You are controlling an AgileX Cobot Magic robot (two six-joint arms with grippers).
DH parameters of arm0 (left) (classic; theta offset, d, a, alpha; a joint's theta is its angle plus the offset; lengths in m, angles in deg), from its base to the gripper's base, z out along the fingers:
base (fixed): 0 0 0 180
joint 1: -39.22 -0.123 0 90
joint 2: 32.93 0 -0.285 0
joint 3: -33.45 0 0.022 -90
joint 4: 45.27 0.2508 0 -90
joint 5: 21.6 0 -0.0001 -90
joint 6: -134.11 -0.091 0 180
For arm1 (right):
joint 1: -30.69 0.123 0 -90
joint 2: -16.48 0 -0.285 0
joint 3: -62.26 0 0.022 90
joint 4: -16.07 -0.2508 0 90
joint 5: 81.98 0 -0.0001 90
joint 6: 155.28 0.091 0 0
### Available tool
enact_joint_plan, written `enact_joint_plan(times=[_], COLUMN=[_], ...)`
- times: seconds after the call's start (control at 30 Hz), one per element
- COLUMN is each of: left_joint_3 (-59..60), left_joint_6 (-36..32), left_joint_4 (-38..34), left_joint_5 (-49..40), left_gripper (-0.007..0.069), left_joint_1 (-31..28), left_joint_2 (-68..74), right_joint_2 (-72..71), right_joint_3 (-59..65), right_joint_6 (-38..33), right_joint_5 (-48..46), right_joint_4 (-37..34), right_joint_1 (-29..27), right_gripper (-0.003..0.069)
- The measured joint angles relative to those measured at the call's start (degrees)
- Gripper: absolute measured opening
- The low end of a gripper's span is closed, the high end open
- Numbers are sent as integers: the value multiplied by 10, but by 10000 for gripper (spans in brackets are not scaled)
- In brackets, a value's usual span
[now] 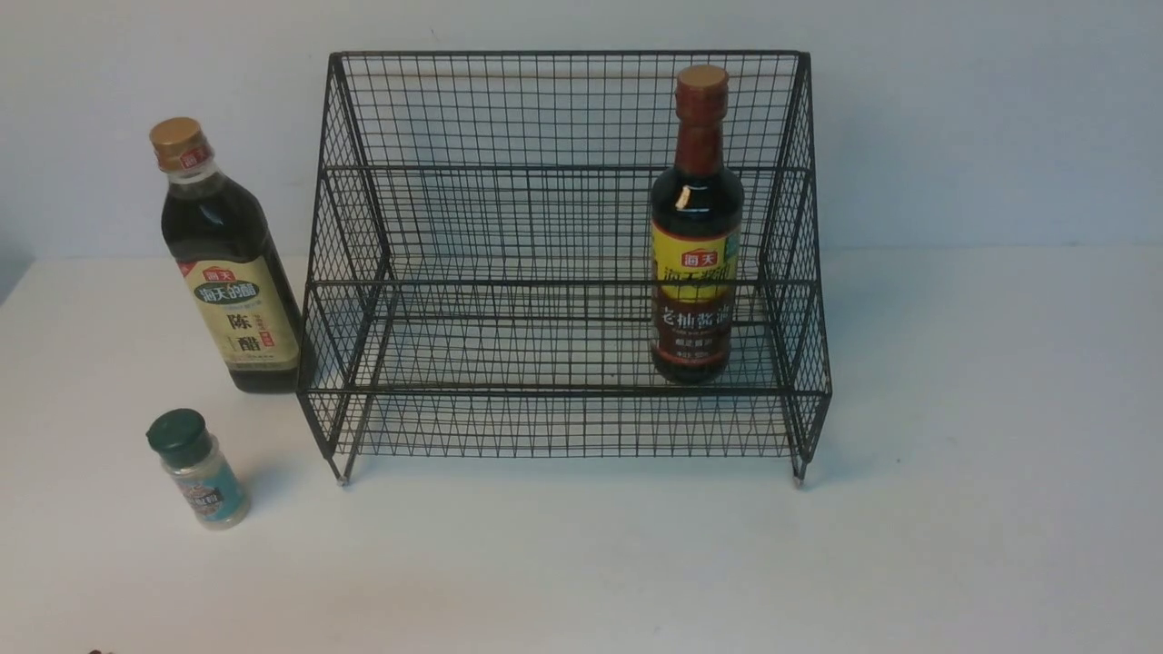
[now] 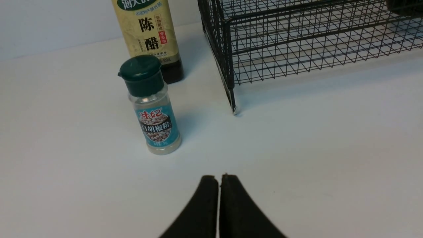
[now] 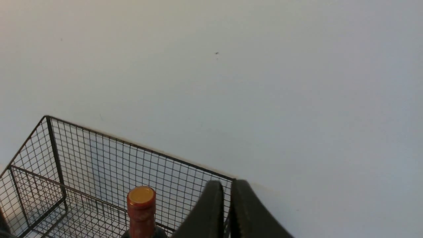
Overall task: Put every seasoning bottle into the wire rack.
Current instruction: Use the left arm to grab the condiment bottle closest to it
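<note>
The black wire rack [image 1: 563,272] stands at the table's back middle. The dark bottle with brown neck and yellow-red label [image 1: 695,236] stands upright on its lower tier, right side; its cap shows in the right wrist view [image 3: 141,198]. The gold-capped bottle with cream label [image 1: 227,263] stands on the table just left of the rack. The green-capped shaker [image 1: 196,468] stands in front of it. My left gripper [image 2: 219,180] is shut and empty, short of the shaker [image 2: 152,105]. My right gripper [image 3: 226,185] is shut and empty, high up in front of the rack's [image 3: 82,158] right end. Neither gripper shows in the front view.
A white table [image 1: 954,454] stretches around the rack, with a pale wall [image 1: 954,118] behind it. The rack's front-left foot [image 2: 234,110] stands close to the shaker.
</note>
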Motion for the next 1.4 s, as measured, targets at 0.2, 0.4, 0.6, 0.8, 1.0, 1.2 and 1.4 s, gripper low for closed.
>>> enact_joint_plan(times=[0.2, 0.4, 0.6, 0.8, 1.0, 1.2, 1.4], left_joint_3=[0, 0, 0, 0, 0, 0, 0], left_joint_6=[0, 0, 0, 0, 0, 0, 0], left_joint_4=[0, 0, 0, 0, 0, 0, 0], left_joint_5=[0, 0, 0, 0, 0, 0, 0], left_gripper=[-5, -5, -5, -5, -5, -5, -5], left_joint_1=[0, 0, 0, 0, 0, 0, 0], left_joint_2=[0, 0, 0, 0, 0, 0, 0], right_joint_2=[-186, -341, -442, -464, -464, -464, -464], right_joint_3=[170, 370, 497, 567, 579, 579, 579], right_joint_6=[53, 95, 25, -108, -142, -142, -143], right_joint_5=[22, 79, 223, 314, 332, 324, 303], right_joint_4=[20, -6, -97, -225, -291, -300, -300], right_joint_1=[0, 0, 0, 0, 0, 0, 0], right_gripper=[-12, -12, -12, -12, -12, -12, -12])
